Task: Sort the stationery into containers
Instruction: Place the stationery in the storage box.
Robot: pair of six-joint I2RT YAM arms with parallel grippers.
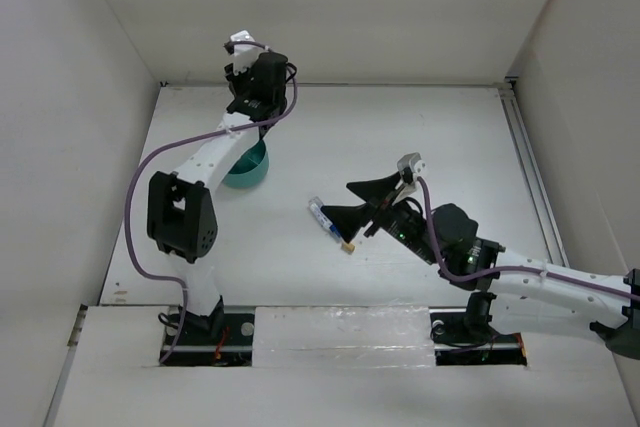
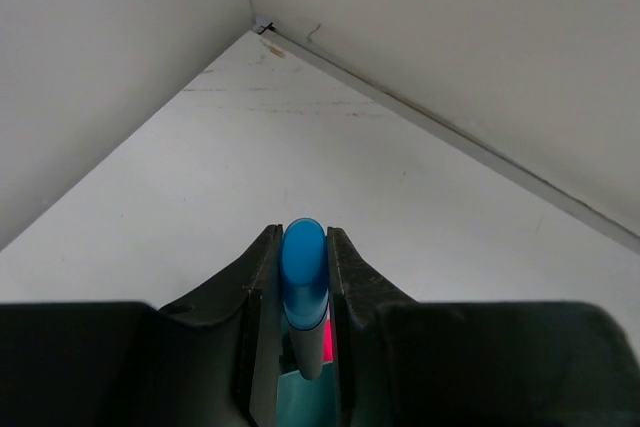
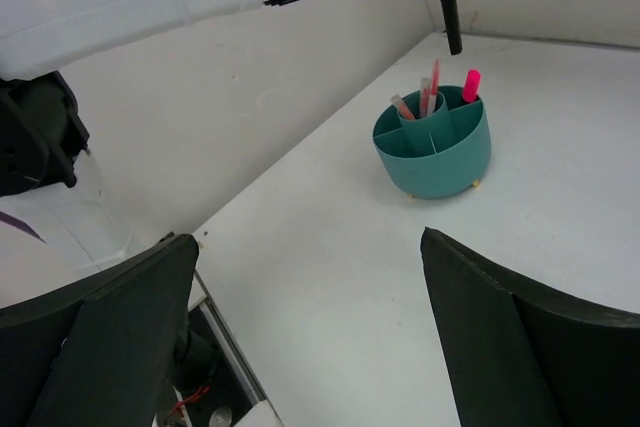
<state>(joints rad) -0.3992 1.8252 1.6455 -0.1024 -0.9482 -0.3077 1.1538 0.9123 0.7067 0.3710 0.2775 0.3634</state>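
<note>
Organiser cup, teal and round, stands at the far left of the table in the top view, partly hidden under the left arm. The left gripper hangs above and just beyond it, near the back wall. Toward the middle, the right gripper points left with its fingers spread wide and nothing between them. A white pen with a blue cap lies on the table just beside its nearer fingertip, and a tan block sits just nearer than that.

From the left wrist, both fingers are clamped on a blue-capped marker, its cap sticking out past the fingertips. Teal plastic and a spot of pink show below it.

From the right wrist, the two dark fingers stand far apart over bare table, well apart from the cup. Thin pink-red pens stand upright in the centre tube, and a pink-capped marker stands in a far compartment. A dark slender tip hangs above the cup from the left gripper; I cannot tell what it is.
</note>
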